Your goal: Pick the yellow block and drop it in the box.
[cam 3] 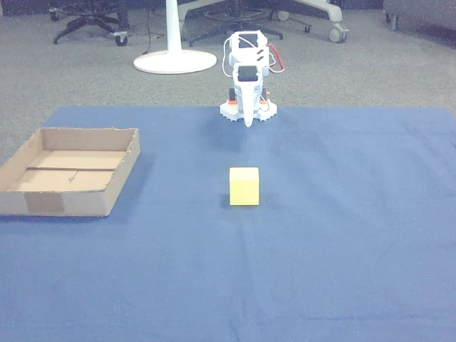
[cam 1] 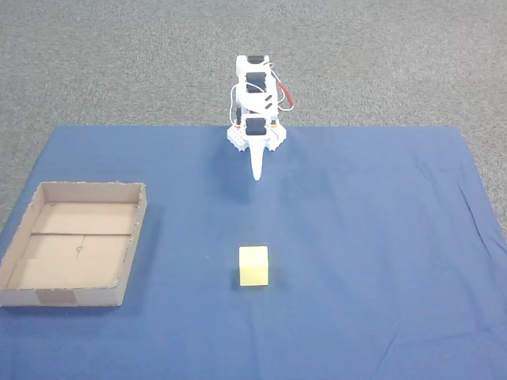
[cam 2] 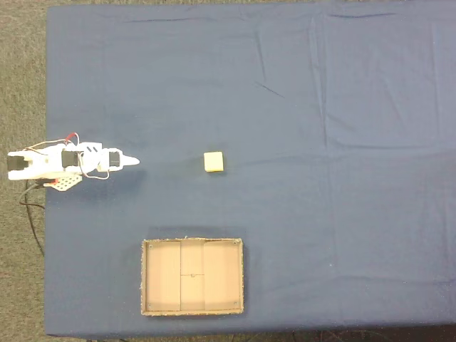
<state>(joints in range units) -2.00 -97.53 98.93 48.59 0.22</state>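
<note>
Right now the yellow block point(cam 1: 255, 265) sits alone on the blue cloth point(cam 1: 380, 237), well apart from the gripper point(cam 1: 257, 176), which hangs folded back near the arm's base at the far edge of the cloth in a fixed view. From that side the claw comes to a single white point aimed down at the cloth, its two fingers drawn together with nothing between them. The block lies straight out in front of that tip, toward the camera, with bare cloth between the two. In the top-down fixed view the gripper point(cam 2: 134, 162) points right from the arm at the left edge of the cloth, and the yellow block point(cam 2: 214, 162) lies to its right on nearly the same line, clearly not touching. The other view shows the same line-up: the gripper point(cam 3: 249, 122) hangs closed and empty by the base at the back, and the yellow block point(cam 3: 244, 187) stands nearer the camera, resting flat on one face. The box point(cam 1: 79, 302) sits open and empty on the cloth's left side in a fixed view, off to the side of both block and claw; in the top-down fixed view the box point(cam 2: 192, 311) lies below the block, near the lower edge of the cloth.
</note>
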